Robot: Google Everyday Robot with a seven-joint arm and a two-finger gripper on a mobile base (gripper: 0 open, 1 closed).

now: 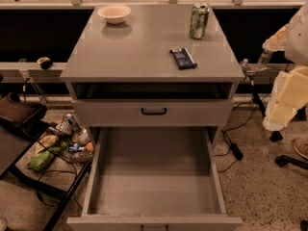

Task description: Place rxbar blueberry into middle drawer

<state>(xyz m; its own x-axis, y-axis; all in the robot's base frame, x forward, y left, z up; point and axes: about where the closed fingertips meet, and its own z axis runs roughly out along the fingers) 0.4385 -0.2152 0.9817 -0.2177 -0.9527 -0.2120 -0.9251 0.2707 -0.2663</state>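
middle drawer (154, 177) (open), rxbar blueberry (183, 58) above, gripper (283, 105) right

Dark blue rxbar blueberry (183, 58) (pale print), grey middle drawer (154, 186), green-and-white can (198, 20), cream bowl (114, 14), end effector (251, 66) at right.

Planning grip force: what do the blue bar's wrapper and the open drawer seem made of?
The rxbar blueberry: likely plastic film, dark blue, flat, pale print. The middle drawer: seemingly painted metal, smooth matte grey, thin straight walls. The gripper hangs right of the cabinet.
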